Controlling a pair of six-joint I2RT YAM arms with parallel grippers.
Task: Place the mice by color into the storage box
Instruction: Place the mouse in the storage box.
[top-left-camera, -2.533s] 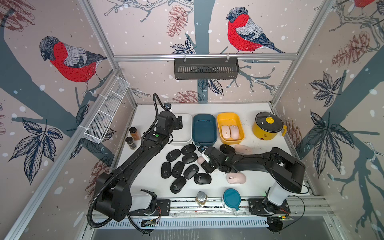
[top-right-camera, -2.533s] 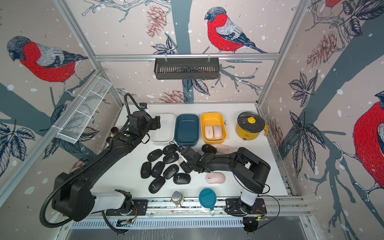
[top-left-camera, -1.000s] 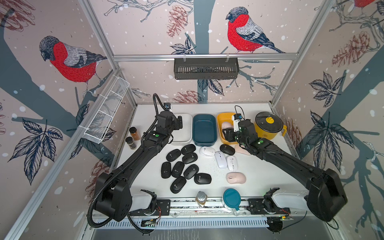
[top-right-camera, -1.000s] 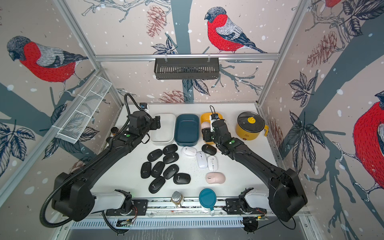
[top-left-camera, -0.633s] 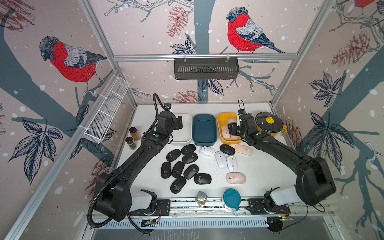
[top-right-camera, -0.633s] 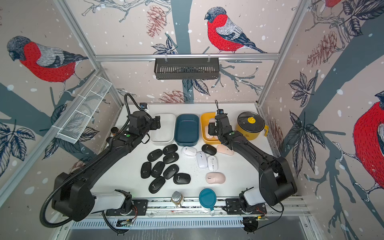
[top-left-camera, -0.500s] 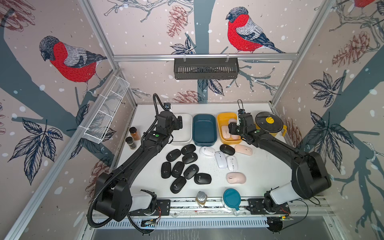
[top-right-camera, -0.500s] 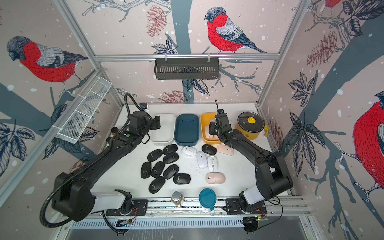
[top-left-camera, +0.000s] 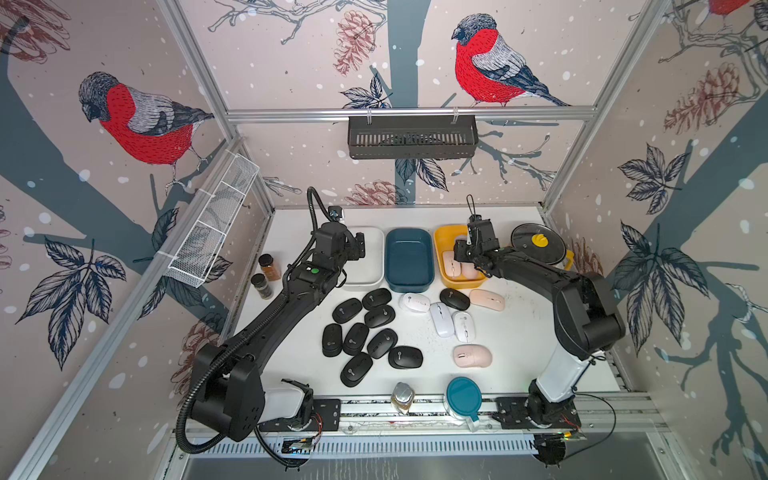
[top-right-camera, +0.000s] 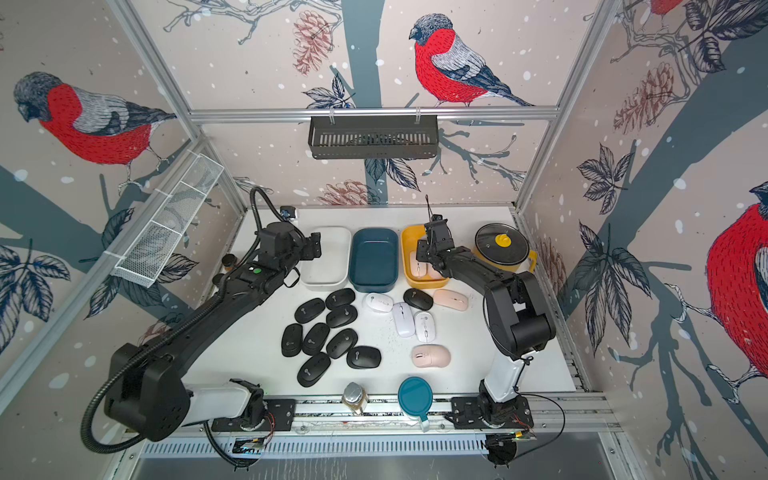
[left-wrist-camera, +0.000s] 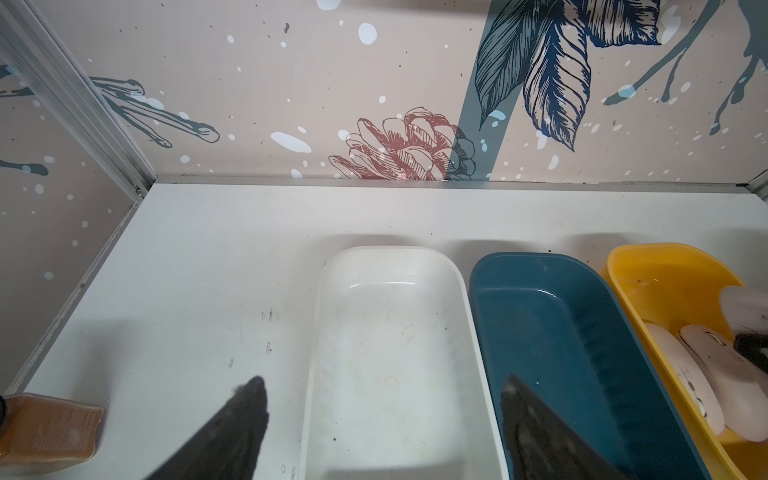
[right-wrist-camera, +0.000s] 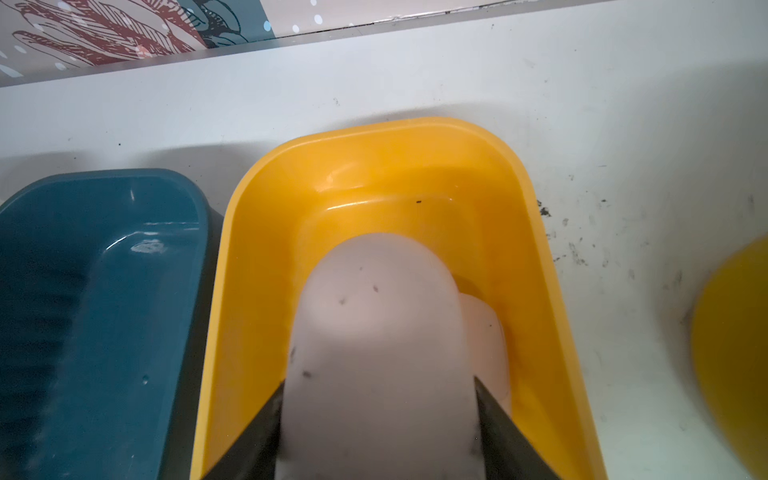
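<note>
Tabletop (top-left-camera: 519, 332): the right arm (top-left-camera: 536, 270) has swung from the mixed pile at centre to the yellow box (right-wrist-camera: 266, 249) at 1 o'clock, so a third pink reaches its colour's box; release not yet made. The left arm (top-left-camera: 291, 299) is unmoved at 11 o'clock, the left jaws spread and empty over the white box (left-wrist-camera: 386, 332), with the blue box (left-wrist-camera: 582, 332) beside it. The right jaws pinch the pink mouse (right-wrist-camera: 378, 332) by its flanks. Most of it juts past the tips, above the two pink mice (left-wrist-camera: 681, 374) inside; contact unclear. Black mice (top-left-camera: 357, 336), white mice (top-left-camera: 442, 320) and loose pink mice (top-left-camera: 471, 356) remain unsorted.
</note>
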